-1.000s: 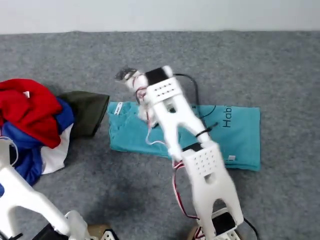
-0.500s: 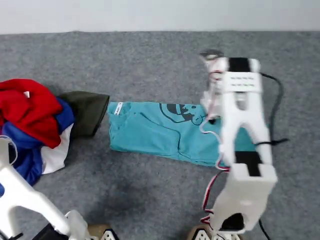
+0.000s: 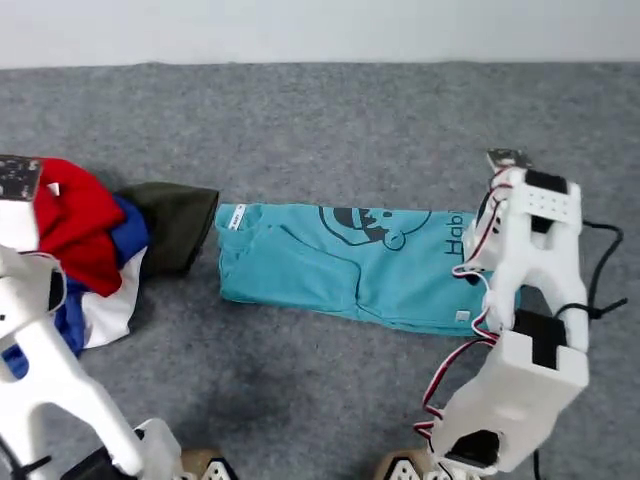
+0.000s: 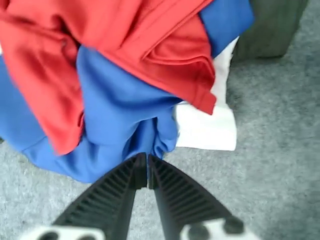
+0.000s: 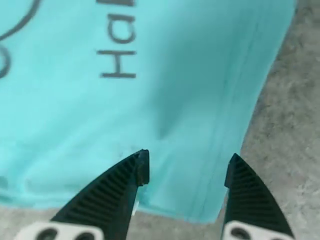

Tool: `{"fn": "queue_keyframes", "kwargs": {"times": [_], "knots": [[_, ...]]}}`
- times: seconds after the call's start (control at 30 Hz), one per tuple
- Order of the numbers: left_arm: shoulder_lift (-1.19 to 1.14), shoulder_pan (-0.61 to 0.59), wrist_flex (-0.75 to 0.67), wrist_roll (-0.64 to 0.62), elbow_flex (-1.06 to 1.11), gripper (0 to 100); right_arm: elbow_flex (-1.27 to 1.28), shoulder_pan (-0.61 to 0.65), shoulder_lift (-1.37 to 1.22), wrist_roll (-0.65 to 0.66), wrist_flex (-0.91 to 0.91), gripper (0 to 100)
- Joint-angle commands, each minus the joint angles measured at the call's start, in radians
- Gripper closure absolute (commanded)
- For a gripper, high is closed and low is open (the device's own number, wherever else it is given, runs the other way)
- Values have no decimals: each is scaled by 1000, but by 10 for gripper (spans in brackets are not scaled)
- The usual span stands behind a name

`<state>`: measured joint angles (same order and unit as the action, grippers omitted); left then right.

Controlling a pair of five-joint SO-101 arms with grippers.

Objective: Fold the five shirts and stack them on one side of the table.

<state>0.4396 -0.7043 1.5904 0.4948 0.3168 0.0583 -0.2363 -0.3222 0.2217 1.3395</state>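
Teal shirt [image 3: 345, 262] lies flat near the middle of the table [image 3: 330, 120], folded into a long band, print side up; its neck end points toward the pile, its hem end toward the right arm [image 3: 530, 260]

Right gripper [image 5: 187, 167]: jaws wide apart and holding nothing; it is positioned above the teal shirt [image 5: 150, 75] at the hem end; one finger is over the cloth, the other over the shirt's hem edge, next to bare table [image 5: 295, 125]

Pile at the left side of the table, unfolded and crumpled:
- red shirt [image 3: 75, 220] on top;
- blue shirt [image 3: 130, 232] under the red one;
- white shirt [image 3: 115, 305] at the bottom, one corner exposed;
- green shirt [image 3: 175, 225] at the side nearest the teal shirt, touching the pile, just apart from the teal neck end

Left arm [image 3: 40, 360] stands at the pile's near side; left gripper [image 4: 148, 172]: jaws closed, tips meeting; the tips hover above the lower fold of the blue shirt [image 4: 115, 115]; whether cloth is caught between them cannot be told; in the left wrist view the red shirt [image 4: 125, 40] overlaps the blue one, the white shirt [image 4: 207, 127] shows beside the blue fold, and the green shirt [image 4: 272, 25] lies beyond it
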Motion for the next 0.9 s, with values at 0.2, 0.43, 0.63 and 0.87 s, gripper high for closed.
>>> {"fn": "queue_keyframes", "kwargs": {"times": [0.2,0.43,0.63,0.87], "knots": [[34,107,-23,-21,159,985,117,-19,59,-11,-208,745],[34,124,-178,-301,389,985,187,-18,58,-9,-262,746],[34,215,-371,-299,610,986,199,-19,56,-2,-262,852],[34,374,-623,-304,765,986,189,-19,5,0,-252,922]]}}
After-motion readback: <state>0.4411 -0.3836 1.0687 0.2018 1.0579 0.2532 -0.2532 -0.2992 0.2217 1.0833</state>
